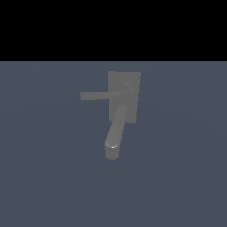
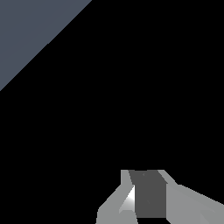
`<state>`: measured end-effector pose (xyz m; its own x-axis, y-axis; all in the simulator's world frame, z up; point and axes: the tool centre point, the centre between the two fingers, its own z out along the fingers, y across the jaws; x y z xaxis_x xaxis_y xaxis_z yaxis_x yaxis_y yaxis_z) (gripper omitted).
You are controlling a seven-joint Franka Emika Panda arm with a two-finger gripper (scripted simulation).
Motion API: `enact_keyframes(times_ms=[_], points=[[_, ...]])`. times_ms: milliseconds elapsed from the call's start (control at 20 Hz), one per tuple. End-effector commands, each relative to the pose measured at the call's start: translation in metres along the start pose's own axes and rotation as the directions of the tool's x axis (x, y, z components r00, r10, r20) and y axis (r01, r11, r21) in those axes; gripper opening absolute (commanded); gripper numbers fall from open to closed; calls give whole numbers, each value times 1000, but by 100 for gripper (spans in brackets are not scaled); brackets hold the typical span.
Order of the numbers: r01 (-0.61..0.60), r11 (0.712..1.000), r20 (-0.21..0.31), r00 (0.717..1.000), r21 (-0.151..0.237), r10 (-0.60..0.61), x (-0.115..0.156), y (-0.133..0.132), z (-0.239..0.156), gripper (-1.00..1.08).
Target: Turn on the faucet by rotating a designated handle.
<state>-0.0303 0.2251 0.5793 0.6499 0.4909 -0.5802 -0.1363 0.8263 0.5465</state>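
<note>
In the exterior view the dull grey faucet (image 1: 124,95) stands on the blue-grey floor, its flat back plate upright. Its thick rounded spout (image 1: 115,135) slopes down toward the camera. The handle (image 1: 98,95), a thin straight bar, sticks out level from a round hub toward the exterior view's left. No arm or gripper shows in that view. In the wrist view my gripper (image 2: 146,175) shows only as two pale grey fingers (image 2: 118,203) with a dark grey face between them. They look open and hold nothing. The faucet is out of the wrist view.
The blue-grey floor (image 1: 44,177) spreads around the faucet, with black void beyond its far edge. The wrist view is mostly black, with a wedge of floor (image 2: 26,30) in one corner.
</note>
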Motion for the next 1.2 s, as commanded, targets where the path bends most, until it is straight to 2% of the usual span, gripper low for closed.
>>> enact_keyframes(times_ms=[0,250,500,650,850,1150], points=[[43,998,-45,998,-42,-45,27,-1,-14,-100],[139,985,-142,978,-106,-154,87,-24,-43,-100],[243,959,-246,930,-149,-274,147,-70,-75,-100],[307,937,-311,885,-166,-345,180,-109,-95,-100],[393,902,-398,810,-178,-431,217,-172,-124,-100],[493,851,-501,699,-180,-511,248,-257,-162,-100]])
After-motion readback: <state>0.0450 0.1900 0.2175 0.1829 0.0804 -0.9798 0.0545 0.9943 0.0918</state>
